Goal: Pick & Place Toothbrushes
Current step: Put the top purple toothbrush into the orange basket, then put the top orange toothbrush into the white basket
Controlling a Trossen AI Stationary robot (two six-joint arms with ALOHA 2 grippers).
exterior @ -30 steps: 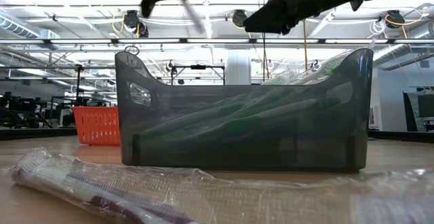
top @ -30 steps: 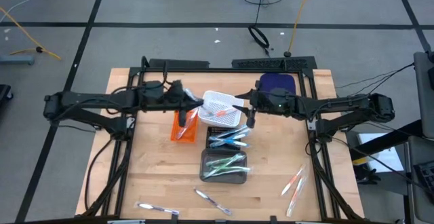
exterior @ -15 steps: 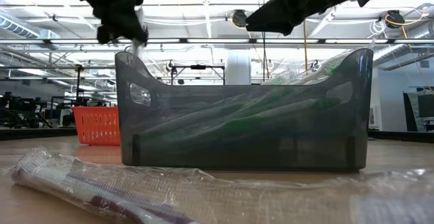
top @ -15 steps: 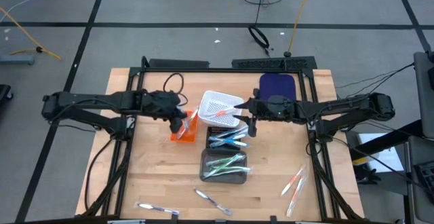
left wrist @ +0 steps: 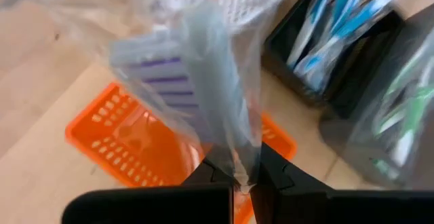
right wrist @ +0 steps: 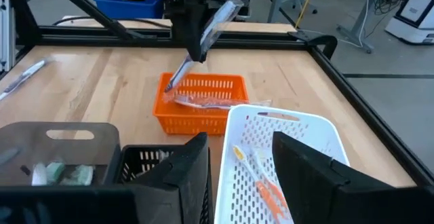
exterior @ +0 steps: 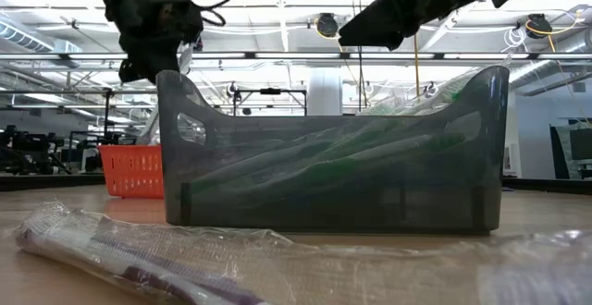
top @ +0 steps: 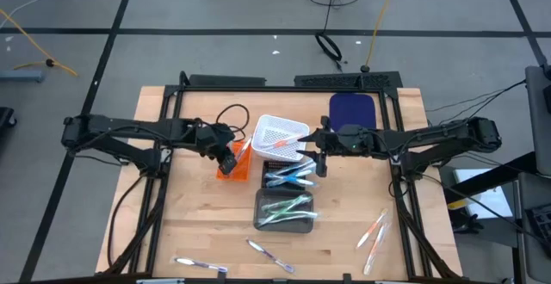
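Note:
My left gripper hangs over the orange basket, tipped downward and shut on a clear-wrapped toothbrush with purple accents. The right wrist view shows that toothbrush slanting down toward the orange basket, where another wrapped toothbrush lies. My right gripper stands open beside the white basket, touching nothing. That basket holds an orange toothbrush. Blue toothbrushes fill the black tray. Green ones fill the grey tray. My left gripper pinches the wrapped toothbrush partway along between its two fingertips, wrapper and all. The fingers slant down from above and the toothbrush crosses them at a slant. It hangs clear of the table, its lower end at the orange basket's far rim; whether it touches, I cannot tell.
Loose wrapped toothbrushes lie near the front edge and at the right front. One lies right before the low camera. A dark blue container stands at the back right. A black frame rims the table.
My left gripper has sunk and come toward the near edge, from beside the white basket to above the orange one. It has tipped from nearly level to pointing steeply down. The toothbrush has swung with it and now slants down toward the orange basket.

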